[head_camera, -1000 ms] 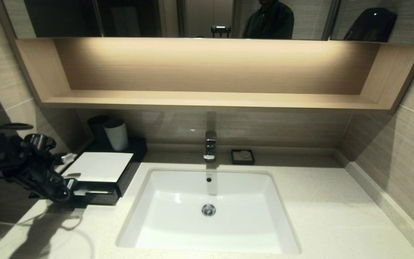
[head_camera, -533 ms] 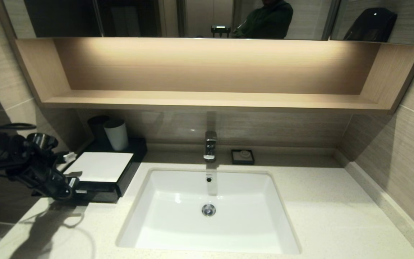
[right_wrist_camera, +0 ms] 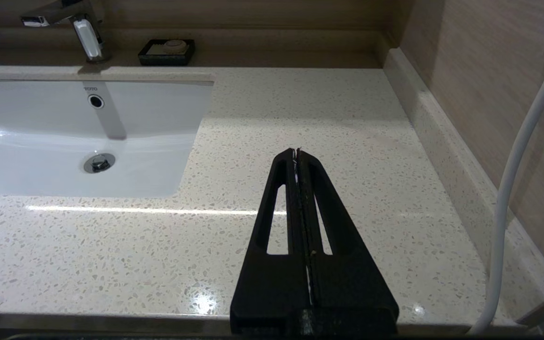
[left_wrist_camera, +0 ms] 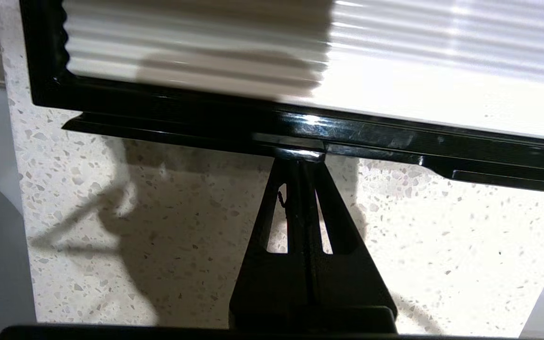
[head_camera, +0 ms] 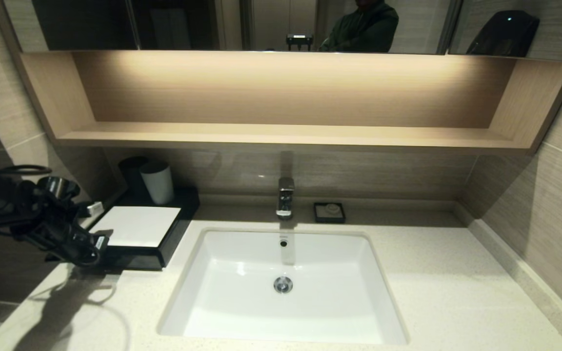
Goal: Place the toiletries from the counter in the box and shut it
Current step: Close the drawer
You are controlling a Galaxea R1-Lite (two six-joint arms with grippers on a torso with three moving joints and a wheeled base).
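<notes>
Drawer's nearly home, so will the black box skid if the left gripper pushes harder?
Possibly: the box looks low and light on the polished counter. The shut left gripper presses the drawer front centrally, so twisting seems unlikely.

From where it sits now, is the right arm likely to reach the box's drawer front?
Probably not. The right gripper hangs shut over bare counter on the far side of the basin from the box, and the left gripper already presses the drawer front.

A speckled beige counter (head_camera: 447, 292) carries a black box (head_camera: 139, 243) at nine o'clock and a small black dish (head_camera: 329, 213) at twelve, behind the basin (head_camera: 281, 287).
</notes>
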